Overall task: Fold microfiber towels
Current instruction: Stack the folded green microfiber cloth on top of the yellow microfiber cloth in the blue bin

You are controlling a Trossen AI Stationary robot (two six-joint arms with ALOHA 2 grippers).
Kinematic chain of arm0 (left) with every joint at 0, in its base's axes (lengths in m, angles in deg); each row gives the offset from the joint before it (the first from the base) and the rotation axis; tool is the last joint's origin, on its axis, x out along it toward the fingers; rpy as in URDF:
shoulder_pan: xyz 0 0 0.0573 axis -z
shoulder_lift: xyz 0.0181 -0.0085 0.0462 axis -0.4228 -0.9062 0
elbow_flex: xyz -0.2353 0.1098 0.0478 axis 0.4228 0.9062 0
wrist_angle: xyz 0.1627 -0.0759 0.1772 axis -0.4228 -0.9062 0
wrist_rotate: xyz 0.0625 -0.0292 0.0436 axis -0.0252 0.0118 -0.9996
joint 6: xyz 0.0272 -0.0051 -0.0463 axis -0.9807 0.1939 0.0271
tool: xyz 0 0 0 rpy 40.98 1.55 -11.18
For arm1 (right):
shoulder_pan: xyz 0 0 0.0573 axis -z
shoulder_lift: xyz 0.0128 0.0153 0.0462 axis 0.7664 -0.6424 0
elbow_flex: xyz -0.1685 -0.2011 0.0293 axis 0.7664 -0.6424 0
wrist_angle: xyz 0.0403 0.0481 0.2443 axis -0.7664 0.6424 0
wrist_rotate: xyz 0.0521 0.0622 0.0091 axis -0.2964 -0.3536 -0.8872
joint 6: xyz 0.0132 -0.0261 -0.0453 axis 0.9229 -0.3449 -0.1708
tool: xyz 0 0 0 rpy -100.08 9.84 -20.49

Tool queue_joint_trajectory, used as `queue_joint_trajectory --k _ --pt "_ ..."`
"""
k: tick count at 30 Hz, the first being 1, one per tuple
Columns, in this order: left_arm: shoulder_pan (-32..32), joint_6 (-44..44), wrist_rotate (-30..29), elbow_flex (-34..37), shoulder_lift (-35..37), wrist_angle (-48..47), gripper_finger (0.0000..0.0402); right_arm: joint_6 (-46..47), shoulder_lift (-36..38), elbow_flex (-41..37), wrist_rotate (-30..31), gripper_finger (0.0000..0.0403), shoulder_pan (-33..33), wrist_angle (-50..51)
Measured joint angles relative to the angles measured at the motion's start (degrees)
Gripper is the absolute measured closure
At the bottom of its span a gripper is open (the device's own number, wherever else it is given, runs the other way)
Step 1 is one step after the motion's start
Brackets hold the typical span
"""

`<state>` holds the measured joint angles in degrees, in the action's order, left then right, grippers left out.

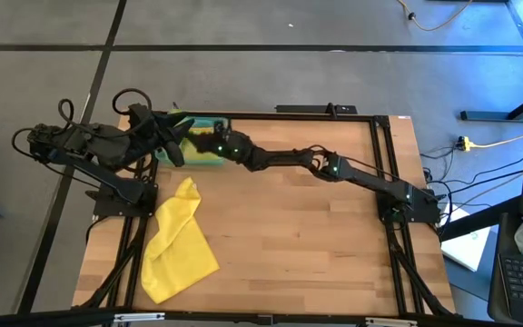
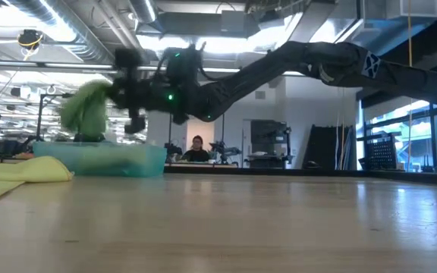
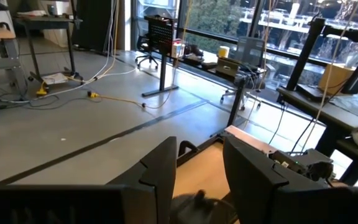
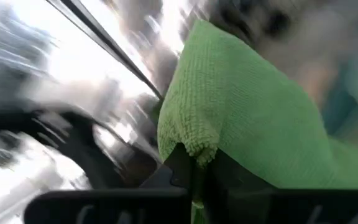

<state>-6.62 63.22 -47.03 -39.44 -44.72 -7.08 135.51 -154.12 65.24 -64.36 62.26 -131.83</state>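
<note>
A bright green towel (image 2: 86, 110) is bunched above the translucent teal tray (image 2: 101, 161) at the table's far left, with my right gripper (image 4: 197, 168) shut on it. In the high view that towel (image 1: 181, 121) shows just past my right gripper (image 1: 192, 133). A yellow towel (image 1: 178, 241) lies crumpled and flat on the wood at the near left. My left gripper (image 3: 197, 180) is raised beside the tray, open, nothing between its fingers; in the high view this left gripper (image 1: 169, 143) is close to the right one. My right gripper pinches a bunched fold of the green towel (image 4: 194, 149) between its two fingers. The fingers come roughly level from the table's right side. The towel drapes down from the hold; its lower end (image 2: 89, 136) reaches the tray's rim, and I cannot tell whether it rests inside.
The tray (image 1: 212, 122) sits against the table's far edge, with both arms crowded around it. Bare wood (image 1: 307, 245) spreads over the middle and right of the table. A black frame rail (image 1: 379, 182) runs along the right side. A person (image 2: 196, 149) sits far behind the table.
</note>
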Motion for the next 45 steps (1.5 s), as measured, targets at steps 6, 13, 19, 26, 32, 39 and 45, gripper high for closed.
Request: queue_joint_trajectory --k 6,13,19,26,32,39,45 --pt "0.0 0.21 0.01 0.0 0.0 -0.39 0.0276 12.85 0.3 0.09 2.15 0.0388 0.85 -6.06" --pt "0.0 -2.16 0.01 0.0 0.0 -0.55 0.0276 9.68 0.2 0.53 -6.9 0.0388 1.56 7.78" --pt "0.0 -2.25 0.31 0.0 0.0 -0.91 0.0276 -3.46 2.42 1.4 -12.38 0.0388 2.82 27.29" --pt "0.0 -2.27 0.41 0.0 0.0 -1.96 0.0276 -26.6 10.31 1.69 -13.72 0.0388 3.62 52.9" --pt "0.0 -2.29 0.34 0.0 0.0 -1.99 0.0276 -35.41 13.32 1.5 -7.69 0.0388 5.17 67.57" --pt "0.02 -2.13 0.3 0.0 0.0 -1.97 0.0276 -35.87 13.45 1.51 -5.28 0.0388 7.27 68.69" --pt "0.02 -0.84 0.3 0.0 0.0 -1.95 0.0276 -37.57 13.48 1.51 -3.13 0.0388 8.88 68.34"
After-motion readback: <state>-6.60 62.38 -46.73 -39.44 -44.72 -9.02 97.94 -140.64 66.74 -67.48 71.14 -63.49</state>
